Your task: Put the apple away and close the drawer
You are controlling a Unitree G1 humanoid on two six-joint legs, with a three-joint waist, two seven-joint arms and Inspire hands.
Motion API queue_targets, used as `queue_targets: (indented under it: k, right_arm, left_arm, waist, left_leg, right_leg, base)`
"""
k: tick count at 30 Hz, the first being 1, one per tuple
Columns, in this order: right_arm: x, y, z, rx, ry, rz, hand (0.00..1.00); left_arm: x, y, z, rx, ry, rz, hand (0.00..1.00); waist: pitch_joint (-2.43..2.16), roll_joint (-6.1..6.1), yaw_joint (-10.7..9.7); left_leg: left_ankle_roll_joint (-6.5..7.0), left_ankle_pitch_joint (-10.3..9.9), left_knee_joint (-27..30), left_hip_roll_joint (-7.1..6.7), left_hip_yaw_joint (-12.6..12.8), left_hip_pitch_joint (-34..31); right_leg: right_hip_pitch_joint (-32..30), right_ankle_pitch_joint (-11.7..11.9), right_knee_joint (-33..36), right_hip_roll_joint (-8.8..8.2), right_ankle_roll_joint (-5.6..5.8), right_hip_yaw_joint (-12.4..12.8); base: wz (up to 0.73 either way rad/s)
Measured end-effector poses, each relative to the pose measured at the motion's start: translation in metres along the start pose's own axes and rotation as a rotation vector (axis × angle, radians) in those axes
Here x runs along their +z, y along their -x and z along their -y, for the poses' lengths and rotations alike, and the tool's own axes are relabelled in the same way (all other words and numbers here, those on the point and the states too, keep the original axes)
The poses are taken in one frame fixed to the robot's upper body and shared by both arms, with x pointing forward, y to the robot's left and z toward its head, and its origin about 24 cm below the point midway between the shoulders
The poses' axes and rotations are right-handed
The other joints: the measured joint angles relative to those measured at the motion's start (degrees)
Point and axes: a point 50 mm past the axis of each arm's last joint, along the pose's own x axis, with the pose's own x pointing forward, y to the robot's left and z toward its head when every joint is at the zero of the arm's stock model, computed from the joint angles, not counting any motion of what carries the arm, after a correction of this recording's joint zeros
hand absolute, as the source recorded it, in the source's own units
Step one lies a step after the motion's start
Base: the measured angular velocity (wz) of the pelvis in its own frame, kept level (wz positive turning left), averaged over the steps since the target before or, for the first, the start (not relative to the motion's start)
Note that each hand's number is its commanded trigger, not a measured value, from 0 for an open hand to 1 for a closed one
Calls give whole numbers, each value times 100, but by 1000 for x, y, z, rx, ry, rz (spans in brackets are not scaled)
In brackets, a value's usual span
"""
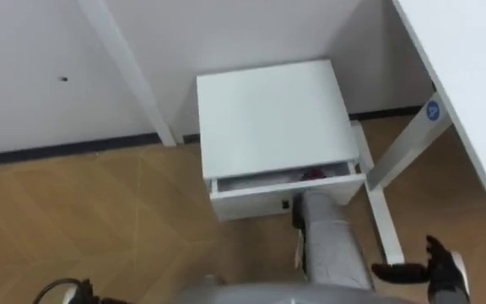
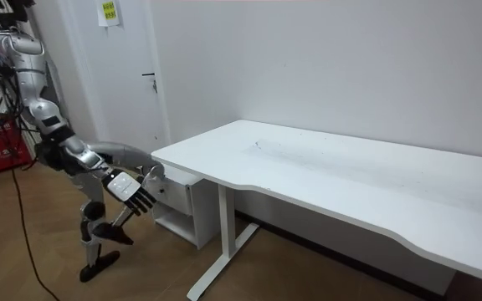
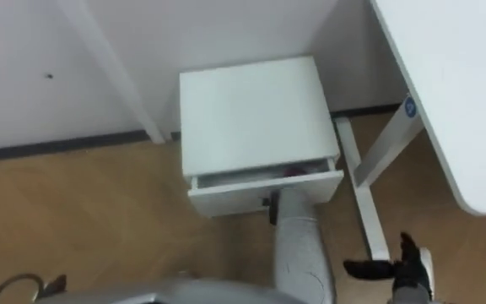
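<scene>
In the open drawer (image 1: 256, 199), perhaps the apple (image 1: 313, 175)

A red thing (image 1: 315, 175) is peeking through the drawer's (image 1: 285, 192) narrow gap, too hidden to name. The left hand (image 1: 296, 213) is disappearing almost wholly below the lower edge. The lower edge is cutting off the right hand (image 1: 445, 274).

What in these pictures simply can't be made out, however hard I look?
1. What lies in the drawer, eye views: the cabinet top covers all but a slit; a red bit shows, too little to name.
2. The left hand, eye views: mostly cut off by the bottom edge.
3. The right hand, eye views: partly cut off by the bottom edge.
</scene>
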Motion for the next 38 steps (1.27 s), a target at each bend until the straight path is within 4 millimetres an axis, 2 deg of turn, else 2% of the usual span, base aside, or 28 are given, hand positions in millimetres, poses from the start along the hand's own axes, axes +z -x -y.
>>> queue_targets:
  k: [1, 2, 3, 4, 5, 6, 7, 8, 9, 11, 16, 24, 28, 32, 38]
  right_arm:
    - [-1, 0, -1, 4, 4, -12, 0]
    - [0, -2, 0, 2, 4, -33, 0]
    - [-1, -3, 2, -4, 5, -43, 0]
    - [-3, -3, 5, -13, 4, -56, 0]
    - [-4, -2, 4, -6, 3, -64, 0]
    - [-5, -2, 4, -1, -1, -69, 0]
    - [-7, -2, 3, 7, -11, -74, 0]
    - [-4, -2, 2, 11, -16, -67, 0]
    - [-2, -3, 0, 18, -19, -63, 0]
    - [7, -6, -8, 57, -48, -61, 0]
    - [5, -6, -13, 109, -76, -84, 0]
    - [-11, -2, -19, 183, -81, -162, 0]
    - [-15, 1, -26, 195, -115, -179, 0]
    - [-17, 2, -28, 203, -134, -188, 0]
    - [-24, 4, -28, 198, -166, -217, 0]
  left_arm:
    - [0, 0, 0, 0, -1, 3, 0]
    - [-8, 2, 2, -7, -7, -4, 0]
    - [-11, 4, 5, -13, -7, -4, 0]
    - [-23, 7, 9, -23, -10, -28, 0]
    - [-31, 8, 8, -20, -15, -48, 0]
    - [-32, 8, 7, -18, -18, -55, 0]
    - [-30, 8, 6, -14, -10, -53, 0]
    - [-26, 8, 6, -14, -1, -37, 0]
    - [-24, 7, 5, -9, 4, -26, 0]
    - [-15, 5, 0, 10, 25, 6, 0]
    - [-6, 6, 7, -11, 39, 47, 0]
    - [-7, 6, 11, -21, 43, 47, 0]
    - [-8, 6, 9, -23, 50, 41, 0]
    - [-11, 6, 9, -35, 55, 27, 0]
    - [-14, 6, 9, -44, 59, 15, 0]
  waist:
    - [12, -88, 12]
    - [4, -235, 23]
    - [1, -256, 24]
    - [4, -298, 45]
    - [4, -417, 129]
    - [-11, -464, 188]
    - [-30, -575, 330]
    - [-59, -585, 467]
    - [-74, -612, 492]
    - [-102, -736, 497]
    - [-152, -757, 493]
    - [-120, -770, 478]
    - [-55, -813, 483]
    - [-61, -832, 479]
    - [-69, -753, 486]
  left_leg:
    - [-7, -14, 45, -19, 7, -5]
    - [20, -62, 136, -151, -7, -13]
    - [30, -96, 164, -194, -14, 3]
    - [62, -154, 122, -301, -43, 89]
    - [35, -98, -8, -449, -40, 186]
    - [31, -73, -94, -509, -16, 221]
    - [11, 17, -282, -588, 34, 286]
    - [-39, 97, -471, -581, 61, 302]
    - [-59, 154, -584, -581, 67, 317]
    - [-154, 288, -916, -597, 69, 398]
    - [-288, 368, -1252, -545, 66, 678]
    - [-308, 383, -1432, -547, 65, 785]
    - [-307, 383, -1515, -526, 66, 860]
    - [-307, 382, -1553, -527, 61, 885]
    - [-307, 383, -1544, -527, 64, 936]
  right_leg:
    - [196, -30, -387, -98, 40, 74]
    - [909, -46, -1675, -289, 65, 109]
    - [1373, -48, -2496, -333, 75, 65]
    - [2381, -62, -4154, -393, 114, -64]
    - [3319, -102, -5713, -388, 172, -153]
    - [3721, -155, -6449, -372, 208, -201]
    - [4415, -390, -7672, -284, 216, -307]
    - [4829, -433, -8630, -204, 257, -351]
    - [4984, -417, -8993, -165, 242, -375]
    - [5424, -324, -9969, -116, 250, -587]
    - [5675, -295, -10195, 8, 212, -695]
    - [5786, -309, -10354, 10, 190, -827]
    - [5846, -310, -10364, 12, 192, -839]
    - [5853, -310, -10363, 18, 192, -824]
    - [5870, -310, -10363, 18, 192, -808]
  base:
    - [22]
    - [9]
    - [10]
    - [6]
    - [3]
    - [-7]
    - [-16]
    - [-15]
    - [-6]
    - [2]
    - [4]
    - [0]
    - [0]
    - [0]
    - [0]
